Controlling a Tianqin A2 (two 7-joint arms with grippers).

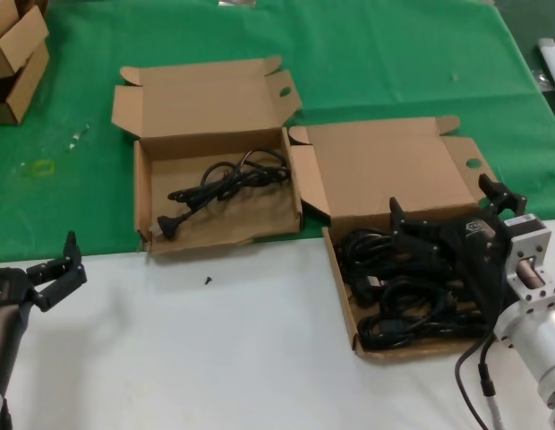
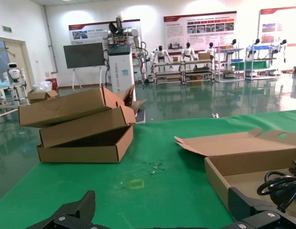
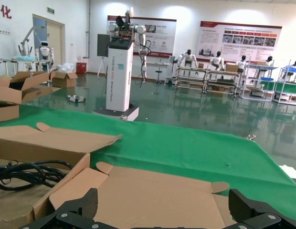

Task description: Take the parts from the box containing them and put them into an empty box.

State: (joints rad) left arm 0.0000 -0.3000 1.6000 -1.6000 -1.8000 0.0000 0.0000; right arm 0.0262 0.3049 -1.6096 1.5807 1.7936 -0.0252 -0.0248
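Black power cords in loose coils [image 1: 412,305] are seen piled in the right-hand brown cardboard mailer box [image 1: 342,296] on the white counter [image 1: 215,358]. Right pincer [image 1: 412,235] is held wide open above them, nothing gripped. Left pincer [image 1: 58,273] is parked open, empty. Cords are judged light, floppy and tangle-prone (best pinched mid-bundle).

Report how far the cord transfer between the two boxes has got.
Done: one power cord lies in the left box. In hand: the right end effector, open, hangs over the coiled cords in the right box, holding nothing. Left: those cords. The left end effector is parked open at the near left.
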